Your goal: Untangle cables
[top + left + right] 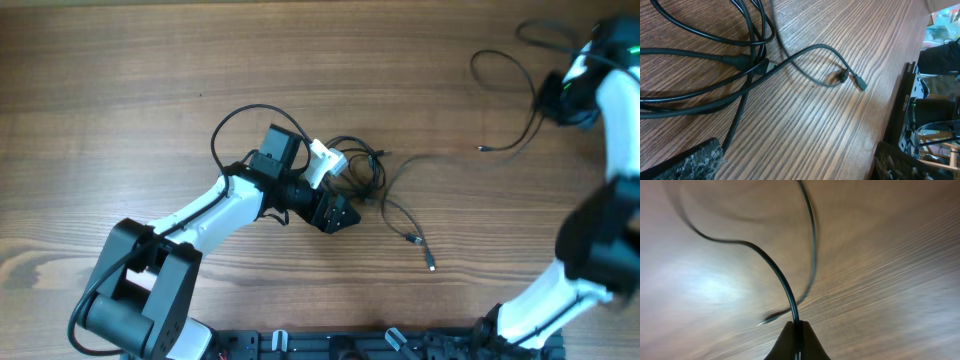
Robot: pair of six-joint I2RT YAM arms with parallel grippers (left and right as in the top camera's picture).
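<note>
Right claw (797, 339) first: pressed tight together, pinching a thin black cable (772, 267) right at the tips. The strand climbs out of the jaws, bends left and runs off up the frame. A second, blurred run of wire sweeps down beside it and ends in a small pale plug tip (762, 323) just left of the claw. From overhead, that arm is at the far right of the wooden table (120, 60), with its cable lying in a loose open loop beside it.

Over to the left claw (795, 157): spread wide, a dark pad at each bottom corner of its wrist view, nothing between them but bare wood. Just ahead of it is the bundle (747, 60), several black strands crossing at one knot. One strand arcs out of the knot to a plug (860, 84) lying flat on the wood. Overhead, the bundle sits mid-table right by the left claw, well apart from the loop on the right
</note>
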